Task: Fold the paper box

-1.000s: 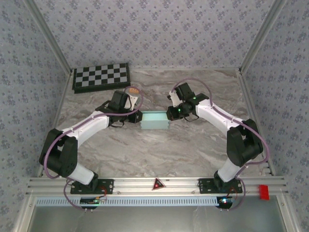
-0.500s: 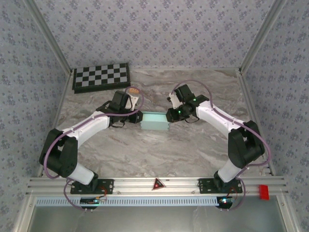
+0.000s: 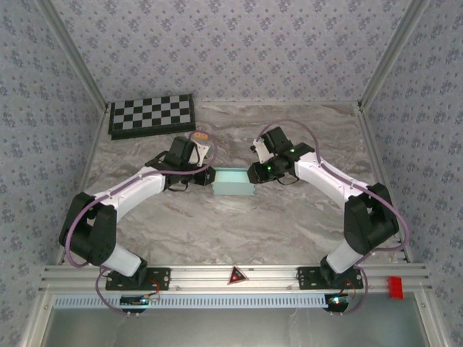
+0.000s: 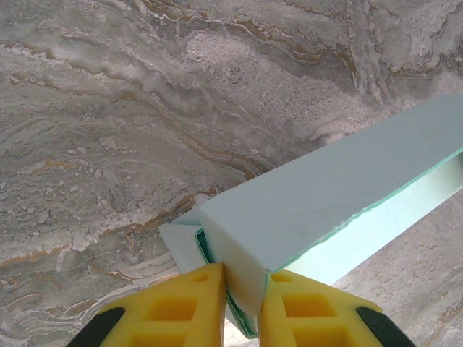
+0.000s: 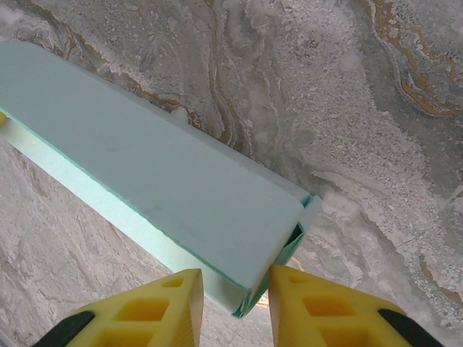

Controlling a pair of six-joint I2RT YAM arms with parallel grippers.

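The paper box is a pale cyan, long rectangular box held up above the marble table between my two arms. My left gripper is at its left end. In the left wrist view that gripper is shut on the box's end, and both yellow fingers press the card. My right gripper is at the box's right end. In the right wrist view that gripper stands open astride the box's end, with a gap beside the left finger. A tucked flap shows at that end.
A black-and-white checkerboard lies at the back left corner. A small red block sits on the front rail at the right. Patterned walls enclose the table on three sides. Bare marble lies in front of the box.
My right gripper's jaws have spread apart and let go of the box's right end. The left gripper and the box have stayed in place.
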